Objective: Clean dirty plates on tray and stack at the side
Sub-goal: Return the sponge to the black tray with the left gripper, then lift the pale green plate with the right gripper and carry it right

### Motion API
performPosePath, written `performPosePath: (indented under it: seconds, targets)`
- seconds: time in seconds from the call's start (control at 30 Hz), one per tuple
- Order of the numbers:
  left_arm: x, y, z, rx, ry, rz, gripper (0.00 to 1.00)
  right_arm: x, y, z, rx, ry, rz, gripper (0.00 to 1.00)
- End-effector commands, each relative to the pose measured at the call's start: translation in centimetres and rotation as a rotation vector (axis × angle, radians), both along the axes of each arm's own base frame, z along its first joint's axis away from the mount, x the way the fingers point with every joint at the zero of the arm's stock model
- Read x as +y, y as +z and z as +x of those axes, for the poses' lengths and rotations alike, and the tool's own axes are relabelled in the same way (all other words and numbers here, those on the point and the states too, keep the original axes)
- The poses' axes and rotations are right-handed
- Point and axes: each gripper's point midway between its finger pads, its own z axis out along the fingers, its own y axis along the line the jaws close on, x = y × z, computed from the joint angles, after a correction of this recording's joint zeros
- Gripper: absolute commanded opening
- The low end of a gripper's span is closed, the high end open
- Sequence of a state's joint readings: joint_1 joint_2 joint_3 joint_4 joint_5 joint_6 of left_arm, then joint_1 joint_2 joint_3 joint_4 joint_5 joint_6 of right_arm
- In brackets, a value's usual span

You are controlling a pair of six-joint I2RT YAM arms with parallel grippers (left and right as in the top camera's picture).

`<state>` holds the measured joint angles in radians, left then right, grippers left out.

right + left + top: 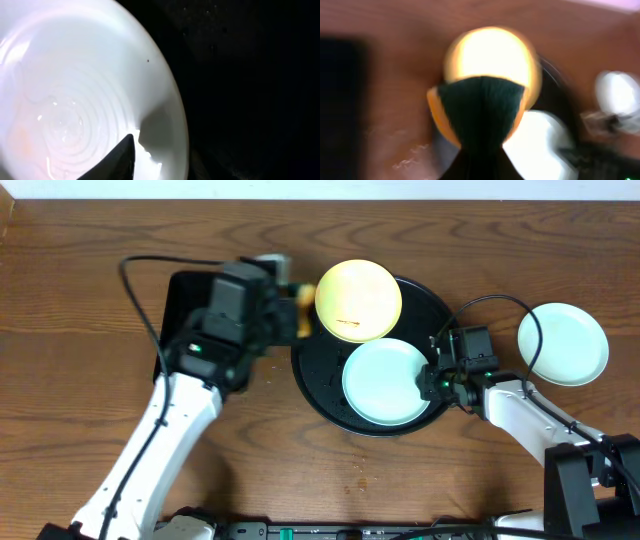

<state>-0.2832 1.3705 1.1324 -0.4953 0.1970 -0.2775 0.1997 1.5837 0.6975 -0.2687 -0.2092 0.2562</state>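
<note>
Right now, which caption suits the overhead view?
Left gripper holds sponge beside yellow plate; right gripper at mint plate on the tray.

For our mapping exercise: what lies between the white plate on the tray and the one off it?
The right tool, shown in the overhead view.

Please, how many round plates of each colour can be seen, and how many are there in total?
Pale yellow round plate: 1
Pale mint-white round plates: 2
Total: 3 plates
</note>
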Motion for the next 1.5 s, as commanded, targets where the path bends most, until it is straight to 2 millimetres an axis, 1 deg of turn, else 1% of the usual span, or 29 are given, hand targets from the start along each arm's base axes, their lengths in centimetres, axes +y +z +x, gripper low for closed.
performPosePath:
  seconds: [0.0,0.03,0.1,0.2,0.23,0.27,0.3,0.37,0.43,0.47,0.53,0.6,0.77,0.87,0.93,1.03,1.17,1.2,1.3,1.33,1.4,1.47]
  targets:
    - [7.0,-3.1,0.8,0.052,0.131,0.234,0.08,-0.2,-0.7,-0.2,0.012,-0.002,-0.019,0.34]
    - [8.2,-3.9,0.8,0.079,0.149,0.252,0.08,-0.1,-0.7,-0.1,0.01,-0.001,-0.018,0.33]
    - [10.0,-5.5,1.0,0.131,0.184,0.265,0.08,-0.2,-0.7,-0.2,0.009,0.002,-0.021,0.27]
    - [12.1,-8.1,1.5,0.204,0.232,0.272,0.08,-0.2,-0.7,-0.2,0.009,0.008,-0.025,0.22]
    - [12.7,-9.1,1.6,0.229,0.245,0.274,0.08,-0.2,-0.8,-0.2,0.008,0.007,-0.026,0.19]
    - [13.0,-9.9,1.7,0.249,0.251,0.276,0.08,-0.2,-0.7,-0.2,0.008,0.008,-0.026,0.14]
    - [13.4,-10.9,1.7,0.275,0.257,0.278,0.08,-0.2,-0.7,-0.2,0.007,0.008,-0.026,0.02]
    - [13.7,-12.7,1.6,0.323,0.26,0.281,0.08,-0.2,-0.5,0.0,-0.009,0.034,-0.034,0.01]
    - [13.9,-14.4,1.4,0.369,0.259,0.287,0.08,-0.4,0.3,0.4,-0.031,0.056,-0.054,0.01]
    - [14.0,-15.0,1.3,0.385,0.258,0.289,0.08,-0.9,0.9,0.7,-0.042,0.046,-0.072,0.01]
    - [14.0,-15.9,1.2,0.406,0.255,0.292,0.08,-1.8,2.9,1.3,-0.078,0.018,-0.123,0.01]
    - [14.0,-16.3,1.3,0.413,0.255,0.292,0.07,-2.7,5.2,1.7,-0.118,-0.007,-0.169,0.01]
    - [14.0,-16.1,1.7,0.393,0.257,0.29,0.08,-4.1,11.2,2.4,-0.293,-0.071,-0.256,0.01]
    - [14.0,-16.1,1.9,0.386,0.258,0.289,0.08,-5.3,14.5,2.3,-0.405,-0.13,-0.349,0.01]
    - [14.0,-16.0,2.0,0.379,0.259,0.289,0.12,-6.0,16.1,2.0,-0.458,-0.159,-0.411,0.01]
    - [14.0,-15.9,2.3,0.367,0.261,0.287,0.14,-6.4,17.8,1.5,-0.516,-0.157,-0.51,0.01]
    - [14.0,-15.9,2.6,0.358,0.262,0.286,0.17,-6.9,19.0,1.0,-0.562,-0.184,-0.655,0.01]
    - [14.0,-15.9,2.6,0.357,0.262,0.286,0.27,-6.8,19.4,0.9,-0.577,-0.192,-0.695,0.01]
    - [14.0,-15.9,2.6,0.358,0.262,0.286,0.3,-6.3,20.2,0.7,-0.617,-0.187,-0.79,0.01]
    - [14.0,-15.9,2.5,0.358,0.262,0.286,0.33,-6.1,20.6,0.7,-0.634,-0.189,-0.819,0.01]
    - [14.0,-15.9,2.6,0.358,0.262,0.286,0.45,-5.4,21.4,0.6,-0.675,-0.192,-0.879,0.01]
    - [14.0,-15.9,2.6,0.358,0.262,0.286,0.52,-4.6,22.2,0.5,-0.714,-0.181,-0.926,0.01]
